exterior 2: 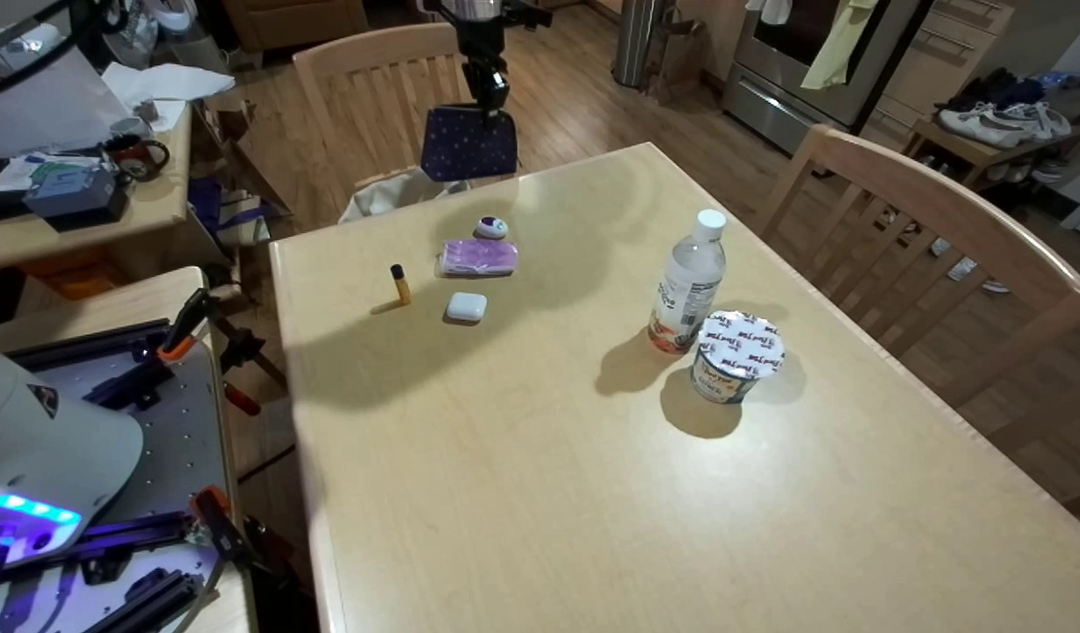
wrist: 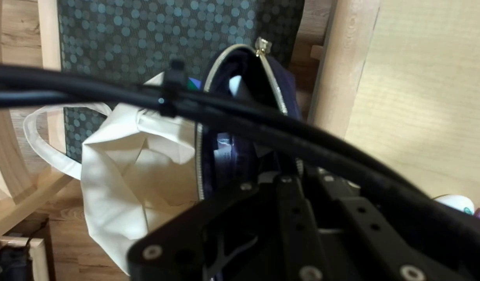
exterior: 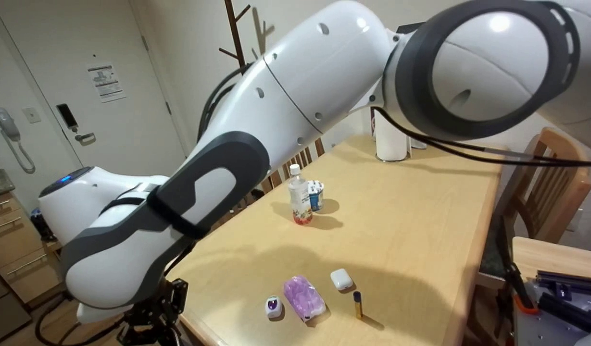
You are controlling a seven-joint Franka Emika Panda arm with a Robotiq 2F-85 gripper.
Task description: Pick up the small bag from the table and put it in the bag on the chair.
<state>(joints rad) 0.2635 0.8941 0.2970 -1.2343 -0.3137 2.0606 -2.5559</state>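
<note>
The small bag, a dark navy pouch with light dots, hangs from my gripper past the table's near-chair edge. In the wrist view the small bag has its zip open, with pale items inside. My gripper is shut on its rim; a cable partly hides the fingertips. The cream cloth bag on the chair is open, just left of the pouch there; it also shows in an exterior view. The table is light wood. In an exterior view the gripper is cut off and the pouch is out of view.
The chair has a dotted dark seat. On the table are a purple packet, a purple-white item, a white case, a yellow tube, a bottle and a cup.
</note>
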